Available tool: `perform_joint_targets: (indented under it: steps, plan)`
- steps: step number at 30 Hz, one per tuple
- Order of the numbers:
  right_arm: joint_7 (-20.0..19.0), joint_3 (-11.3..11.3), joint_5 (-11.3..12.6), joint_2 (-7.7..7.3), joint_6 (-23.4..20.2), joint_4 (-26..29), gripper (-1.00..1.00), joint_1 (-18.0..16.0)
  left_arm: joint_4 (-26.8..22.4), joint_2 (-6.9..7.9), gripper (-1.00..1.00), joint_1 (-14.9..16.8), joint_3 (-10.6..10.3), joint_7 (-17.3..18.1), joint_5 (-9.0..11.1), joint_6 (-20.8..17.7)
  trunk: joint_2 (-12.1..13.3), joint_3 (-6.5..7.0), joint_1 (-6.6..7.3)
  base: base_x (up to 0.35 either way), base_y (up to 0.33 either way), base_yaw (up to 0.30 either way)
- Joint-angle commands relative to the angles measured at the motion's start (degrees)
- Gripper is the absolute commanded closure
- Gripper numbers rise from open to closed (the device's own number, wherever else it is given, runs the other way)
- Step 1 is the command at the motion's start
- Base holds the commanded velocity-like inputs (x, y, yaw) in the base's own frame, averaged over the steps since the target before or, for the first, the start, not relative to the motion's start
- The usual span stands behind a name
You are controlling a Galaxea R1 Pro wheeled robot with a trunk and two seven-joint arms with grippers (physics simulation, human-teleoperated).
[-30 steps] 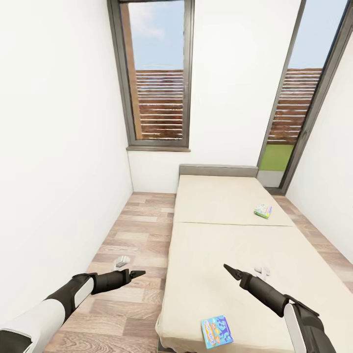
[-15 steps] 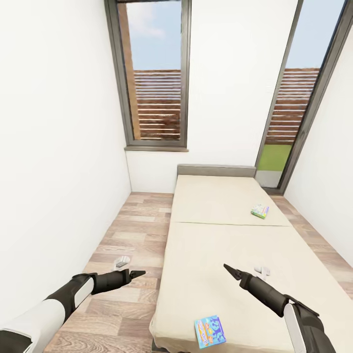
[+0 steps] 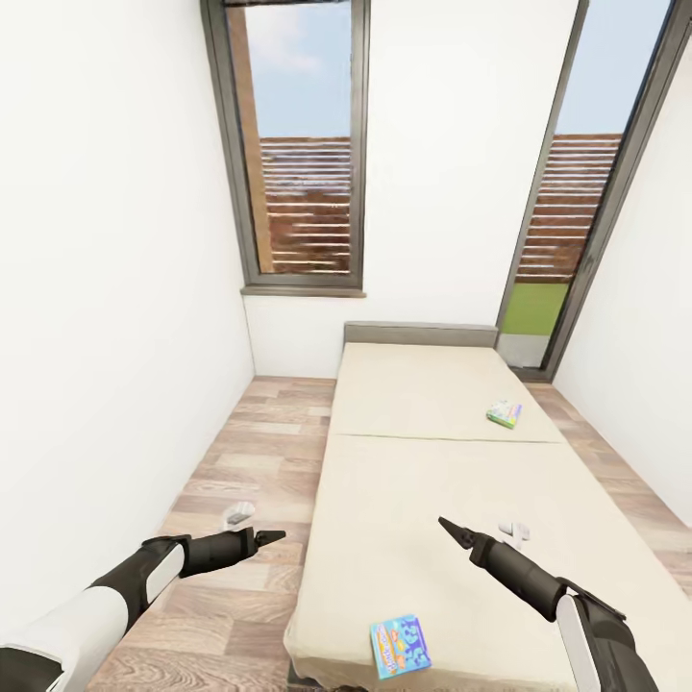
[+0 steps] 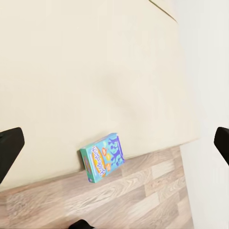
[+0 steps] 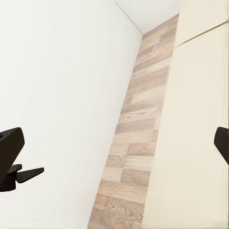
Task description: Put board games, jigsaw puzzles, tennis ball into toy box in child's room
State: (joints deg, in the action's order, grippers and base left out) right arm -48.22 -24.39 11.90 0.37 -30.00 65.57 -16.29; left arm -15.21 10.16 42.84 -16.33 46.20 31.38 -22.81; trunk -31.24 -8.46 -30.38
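I look down on a low wide bed point(image 3: 452, 500) with a smooth beige mattress, a grey frame and a short grey headboard. Near its closest edge lies a thin flat rectangular game box point(image 3: 400, 647), mostly blue with busy orange and white print. In the left wrist view the same blue box point(image 4: 102, 157) lies flat at the mattress border, just beside the wood-plank floor point(image 4: 119, 200). Further up the bed, toward the headboard and on its right side, rests a second thin game box point(image 3: 504, 414) with a green border and colourful print. The two boxes are well apart.

My left gripper point(image 3: 258, 536), dark and tapered, hangs over the brown wood-plank floor beside the bed. My right gripper point(image 3: 454, 531) hangs above the mattress, between the two boxes. In each wrist view the two black fingertips point(image 4: 9, 148) stand at opposite borders of the picture, so both pincers are wide and hold nothing.

Two tall windows with dark frames point(image 3: 300, 154) stand in the plain white wall behind the bed.
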Motion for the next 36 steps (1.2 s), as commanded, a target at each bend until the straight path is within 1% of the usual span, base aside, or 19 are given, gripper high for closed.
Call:
perform_joint_targets:
  steps: [1, 9, 14, 23, 36]
  plan:
    - [-0.12, -0.13, 0.32, 0.04, -0.42, -0.01, -1.00, -0.06, -0.04, 0.04, -1.00, 0.05, -0.28, 0.04, 0.53, -0.49, -0.10, -0.11, -0.02, -0.079, -0.246, 0.000]
    - [-0.19, -0.13, 0.32, 0.02, -0.41, -0.01, -1.00, -0.06, -0.05, 0.04, -1.00, 0.05, -0.28, 0.06, 0.53, -0.48, -0.10, -0.11, -0.02, -0.127, -0.255, 0.000]
    - [-0.20, -0.13, 0.32, 0.06, -0.41, -0.01, -1.00, -0.06, -0.04, 0.04, -1.00, 0.05, -0.28, 0.11, 0.53, -0.48, -0.10, -0.11, -0.02, -0.196, -0.143, 0.000]
    - [-0.21, -0.13, 0.39, 0.07, -0.40, -0.08, -1.00, -0.06, -0.03, 0.10, -1.00, 0.05, -0.28, 0.12, 0.53, -0.48, -0.10, -0.11, -0.02, -0.053, -0.030, 0.000]
    - [-0.21, -0.13, 0.41, 0.07, -0.40, -0.09, -1.00, -0.06, -0.04, 0.11, -1.00, 0.05, -0.28, 0.12, 0.44, -0.42, -0.10, -0.11, -0.02, -0.005, 0.031, 0.000]
